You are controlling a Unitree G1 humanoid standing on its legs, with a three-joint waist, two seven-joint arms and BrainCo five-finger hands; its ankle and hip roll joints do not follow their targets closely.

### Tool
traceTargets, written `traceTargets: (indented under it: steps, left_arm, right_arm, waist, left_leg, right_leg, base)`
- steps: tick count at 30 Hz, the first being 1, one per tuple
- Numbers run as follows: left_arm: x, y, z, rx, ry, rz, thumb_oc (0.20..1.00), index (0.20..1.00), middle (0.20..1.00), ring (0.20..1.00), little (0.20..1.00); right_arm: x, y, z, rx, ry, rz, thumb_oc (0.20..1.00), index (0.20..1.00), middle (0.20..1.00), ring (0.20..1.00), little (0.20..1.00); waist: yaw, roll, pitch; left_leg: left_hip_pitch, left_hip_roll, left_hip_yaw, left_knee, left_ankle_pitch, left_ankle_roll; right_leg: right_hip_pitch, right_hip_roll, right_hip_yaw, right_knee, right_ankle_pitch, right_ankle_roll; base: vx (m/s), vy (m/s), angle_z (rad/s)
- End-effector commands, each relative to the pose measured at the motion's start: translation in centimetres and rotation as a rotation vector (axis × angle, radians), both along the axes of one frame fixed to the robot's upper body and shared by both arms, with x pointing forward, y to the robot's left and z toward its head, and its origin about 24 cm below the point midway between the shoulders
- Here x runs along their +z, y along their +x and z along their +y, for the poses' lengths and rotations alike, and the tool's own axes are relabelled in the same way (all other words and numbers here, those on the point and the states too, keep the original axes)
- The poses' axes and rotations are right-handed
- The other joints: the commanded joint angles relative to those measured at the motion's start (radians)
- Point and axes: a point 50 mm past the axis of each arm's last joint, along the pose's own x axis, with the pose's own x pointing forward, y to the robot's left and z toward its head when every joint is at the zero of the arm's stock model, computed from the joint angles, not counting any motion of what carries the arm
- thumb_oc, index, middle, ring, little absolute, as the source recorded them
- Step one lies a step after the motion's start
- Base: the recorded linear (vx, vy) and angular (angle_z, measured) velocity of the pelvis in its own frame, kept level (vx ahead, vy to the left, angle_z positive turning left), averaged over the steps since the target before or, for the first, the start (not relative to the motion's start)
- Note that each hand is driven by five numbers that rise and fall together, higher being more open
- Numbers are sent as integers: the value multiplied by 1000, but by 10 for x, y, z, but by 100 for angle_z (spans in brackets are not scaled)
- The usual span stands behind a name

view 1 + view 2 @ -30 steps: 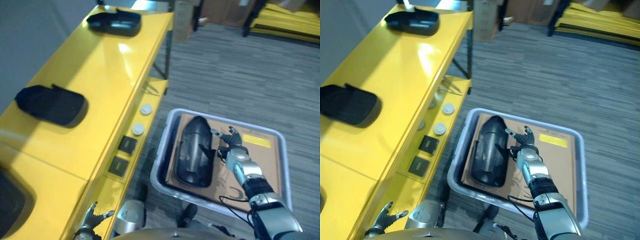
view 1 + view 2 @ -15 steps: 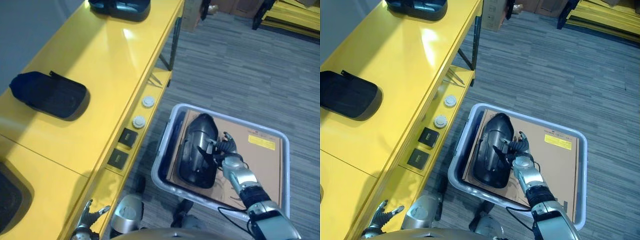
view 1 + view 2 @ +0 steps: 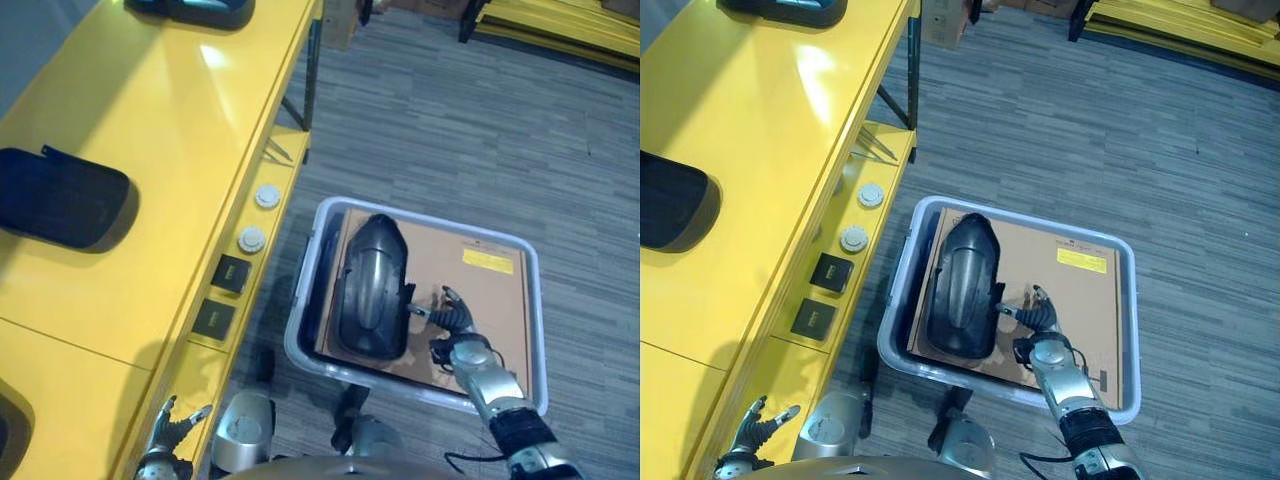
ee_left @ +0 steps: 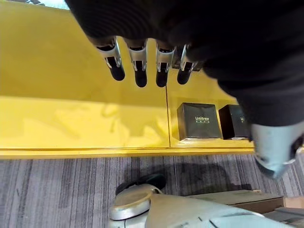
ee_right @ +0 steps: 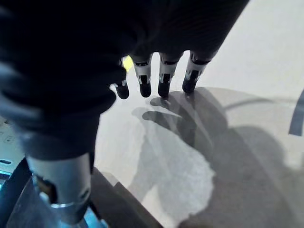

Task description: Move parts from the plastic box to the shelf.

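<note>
Glossy black moulded part point(image 3: 370, 286) lay in the plastic box point(image 3: 310, 262), beside the shelf point(image 3: 150, 150).
Right robot hand point(image 3: 452, 325) hovered open beside it; judged rigid, light, slippery; grip the rim. Left robot hand point(image 4: 142, 59) idle, open.

Yellow shelf point(image 3: 150, 130) with dark parts point(image 3: 60, 195); perhaps a third point(image 3: 190, 8).
</note>
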Motion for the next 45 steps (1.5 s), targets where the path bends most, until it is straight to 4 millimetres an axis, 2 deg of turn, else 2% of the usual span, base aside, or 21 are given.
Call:
traceTargets:
  steps: [1, 8, 12, 14, 19, 25, 26, 27, 34, 39, 42, 45]
  left_arm:
    - [1, -6, 3, 24, 13, -5, 1000, 1000, 1000, 1000, 1000]
    - [-1, 0, -2, 18, 2, -7, 1000, 1000, 1000, 1000, 1000]
    - [0, 6, -3, 12, -7, -20, 1000, 1000, 1000, 1000, 1000]
    - [1, 11, -7, -9, -10, -33, 1000, 1000, 1000, 1000, 1000]
    - [2, 21, -14, -56, -17, -48, 1000, 1000, 1000, 1000, 1000]
    - [2, 27, -17, -86, -24, -56, 1000, 1000, 1000, 1000, 1000]
    - [2, 27, -18, -90, -24, -56, 1000, 1000, 1000, 1000, 1000]
    - [2, 27, -19, -95, -28, -56, 1000, 1000, 1000, 1000, 1000]
    - [1, 26, -23, -104, -37, -61, 1000, 1000, 1000, 1000, 1000]
    - [2, 21, -21, -99, -42, -66, 1000, 1000, 1000, 1000, 1000]
    - [2, 17, -20, -81, -59, -63, 1000, 1000, 1000, 1000, 1000]
    - [4, 13, -15, -40, -93, -79, 1000, 1000, 1000, 1000, 1000]
  right_arm:
    - [-9, -5, 19, 133, 28, 53, 1000, 1000, 1000, 1000, 1000]
    - [-14, -2, 33, 191, -30, 89, 1000, 1000, 1000, 1000, 1000]
    - [-18, -3, 24, 230, -227, 155, 1000, 1000, 1000, 1000, 1000]
    - [-27, -4, 18, 212, -300, 210, 1000, 1000, 1000, 1000, 1000]
    - [-39, 0, 9, 162, -351, 272, 1000, 1000, 1000, 1000, 1000]
    - [-41, 4, 3, 103, -347, 286, 1000, 1000, 1000, 1000, 1000]
    - [-41, 4, 3, 95, -346, 280, 545, 545, 545, 545, 545]
    - [-40, 5, 2, 94, -357, 270, 200, 200, 200, 200, 200]
    - [-37, 4, -3, 34, -333, 236, 200, 200, 200, 200, 200]
    - [-32, -3, -25, -147, -248, 162, 200, 200, 200, 200, 200]
    - [-24, -1, -36, -243, -192, 88, 200, 200, 200, 200, 200]
    - [2, 7, -54, -363, -114, -77, 200, 200, 200, 200, 200]
  waist:
    - [36, 33, -46]
    - [43, 45, -36]
    - [45, 48, -29]
    - [57, 52, -21]
    - [84, 62, -13]
    - [99, 74, -7]
    - [100, 75, -6]
    - [100, 77, -5]
    - [95, 79, -8]
    - [89, 76, -31]
    - [90, 74, -42]
    - [91, 68, -67]
  left_leg:
    - [-53, 82, 25, 14, 26, -37]
    - [-70, 73, 18, 16, 26, -36]
    - [-83, 69, 13, 27, 22, -36]
    - [-89, 65, 3, 31, 21, -36]
    - [-105, 56, -16, 38, 20, -34]
    - [-118, 43, -37, 47, 18, -27]
    - [-119, 41, -38, 48, 18, -26]
    - [-121, 38, -40, 52, 17, -24]
    - [-114, 32, -40, 56, 13, -20]
    - [-71, 36, -29, 52, 4, -18]
    - [-48, 37, -27, 46, 1, -17]
    - [-7, 44, -20, 39, -3, -17]
  right_leg:
    - [-48, -53, 61, 87, -41, 68]
    - [-63, -58, 61, 90, -41, 70]
    - [-74, -60, 64, 95, -41, 70]
    - [-77, -61, 61, 97, -40, 68]
    - [-83, -66, 51, 99, -37, 65]
    - [-98, -73, 48, 114, -36, 64]
    - [-99, -74, 48, 115, -37, 64]
    - [-103, -76, 50, 120, -37, 64]
    - [-105, -78, 58, 131, -40, 65]
    - [-69, -77, 59, 134, -48, 65]
    - [-46, -76, 57, 129, -49, 66]
    - [-7, -71, 55, 122, -54, 66]
  base:
    - [-35, 32, 2]
    - [-11, 11, 0]
    - [-17, 19, 0]
    - [0, 0, 0]
    - [-14, 9, 5]
    - [-11, 15, 8]
    - [-3, 19, 8]
    - [-4, 20, 8]
    - [4, 4, 5]
    - [55, -34, 8]
    - [45, -37, 4]
    - [87, -62, 1]
